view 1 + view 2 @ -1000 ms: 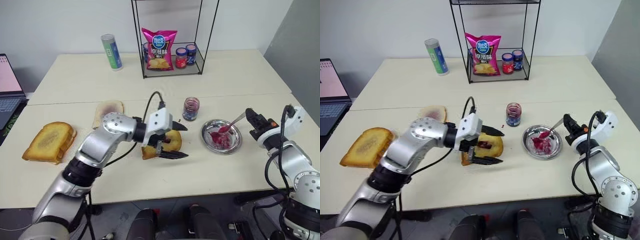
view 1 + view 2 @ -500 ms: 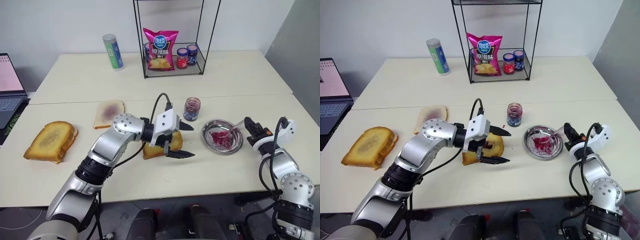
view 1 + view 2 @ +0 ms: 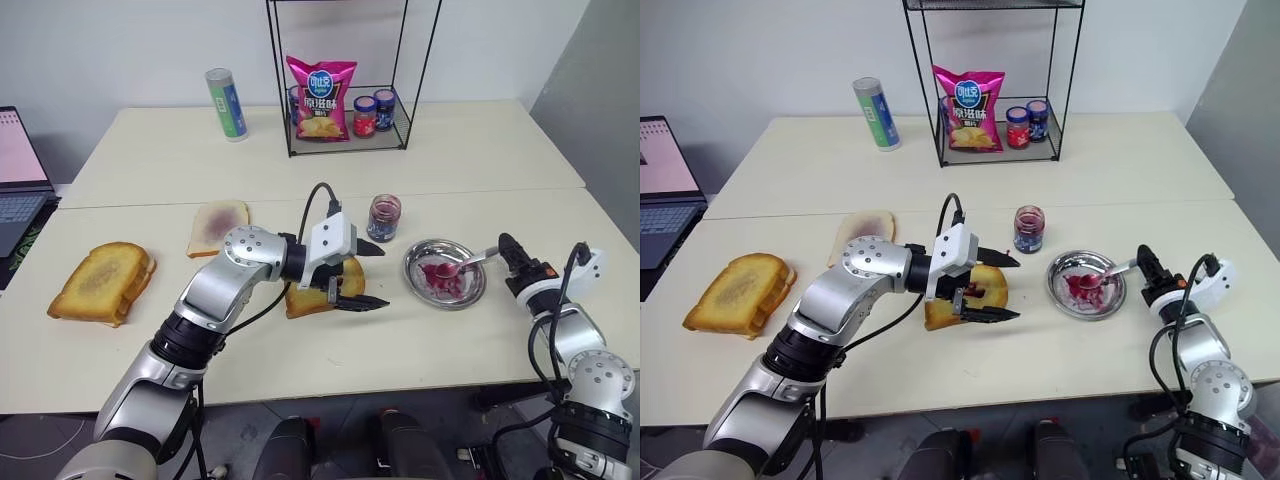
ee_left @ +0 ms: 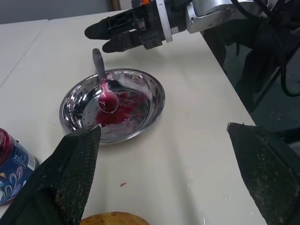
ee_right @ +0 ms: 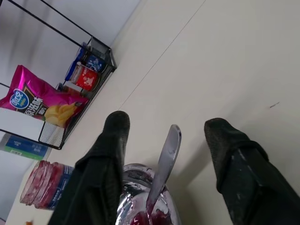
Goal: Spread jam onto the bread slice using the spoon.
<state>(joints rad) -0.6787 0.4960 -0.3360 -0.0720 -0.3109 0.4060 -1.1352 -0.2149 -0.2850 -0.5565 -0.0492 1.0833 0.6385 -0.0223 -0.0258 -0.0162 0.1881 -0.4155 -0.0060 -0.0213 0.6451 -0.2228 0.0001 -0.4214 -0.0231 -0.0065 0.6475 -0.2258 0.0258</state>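
Observation:
The bread slice, thick and golden-brown, lies at the table's middle. My left gripper is open above its right side, one finger over it and one at its near edge. The jam shows dark red in a small clear jar just behind. To the right, the round metal dish is smeared with jam. The spoon lies with its bowl in the dish and its handle over the right rim. My right gripper is open, with a finger on each side of the handle's end, apart from it.
A pale slice smeared purple and a two-slice toast stack lie to the left. At the back stands a wire rack with a crisp bag and lidded jars, and a canister. A laptop is at far left.
My right gripper has opened and let go of the spoon, which now rests in the dish. That hand has sunk and drifted right. The left arm has shifted a little to the right.

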